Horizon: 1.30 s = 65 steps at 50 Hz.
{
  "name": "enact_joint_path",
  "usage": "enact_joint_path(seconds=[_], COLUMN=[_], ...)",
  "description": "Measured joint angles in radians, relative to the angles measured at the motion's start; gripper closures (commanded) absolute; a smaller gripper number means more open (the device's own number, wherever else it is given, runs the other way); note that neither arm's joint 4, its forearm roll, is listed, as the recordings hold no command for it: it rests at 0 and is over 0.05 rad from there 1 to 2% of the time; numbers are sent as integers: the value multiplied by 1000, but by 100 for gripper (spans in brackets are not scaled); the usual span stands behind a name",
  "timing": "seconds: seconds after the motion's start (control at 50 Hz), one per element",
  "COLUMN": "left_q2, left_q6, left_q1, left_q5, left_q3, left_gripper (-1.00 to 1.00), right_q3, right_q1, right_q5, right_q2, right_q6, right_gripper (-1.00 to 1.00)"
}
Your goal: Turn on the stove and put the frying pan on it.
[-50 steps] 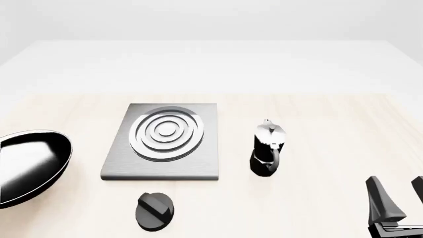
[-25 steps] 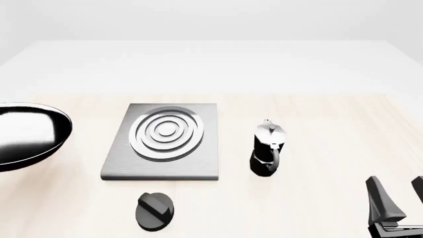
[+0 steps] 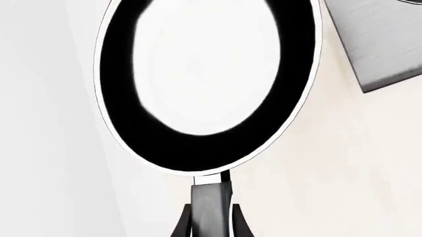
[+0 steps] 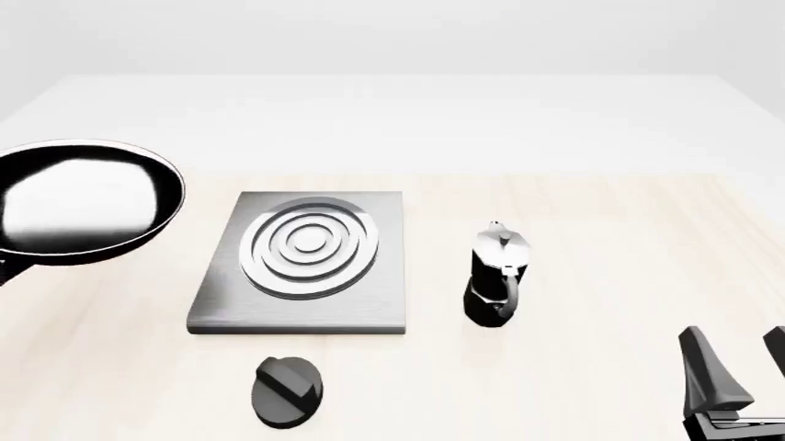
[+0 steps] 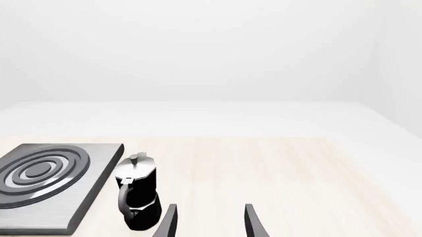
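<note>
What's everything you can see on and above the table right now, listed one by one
frying pan: one, glossy black, held above the table's left side, left of the slab, by its dark grey handle
stove slab: one, grey with silver rings, flat at the table's centre
knob: one, black with a ridge, on the table in front of the slab
moka pot: one, black and silver, upright to the right of the slab
table: one, pale wood
left gripper: one, dark, shut on the pan handle
right gripper: one, dark, open, low at the near right, holding nothing
</note>
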Motion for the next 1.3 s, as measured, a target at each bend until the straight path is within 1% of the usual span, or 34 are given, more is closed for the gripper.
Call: enact_joint_path(seconds=[0.28,0.46,0.64,1.0,1.3], left_q2=[11,19,29,34,54], left_q6=[-73,-132,-184,-300,-365], left_q1=[-155,-272,-365,-498,-575], left_q5=[-49,-83,-107,-136,-161], left_q3=[-16,-8,7,24,59], left_gripper=[100,100,100,100,100], right_q3=[0,0,0,0,0], right_q1=[0,0,0,0,0], right_q5=[0,0,0,0,0], right_q2=[0,0,0,0,0], right_q6=[0,0,0,0,0], right_gripper=[-100,-100,-100,-100,-100])
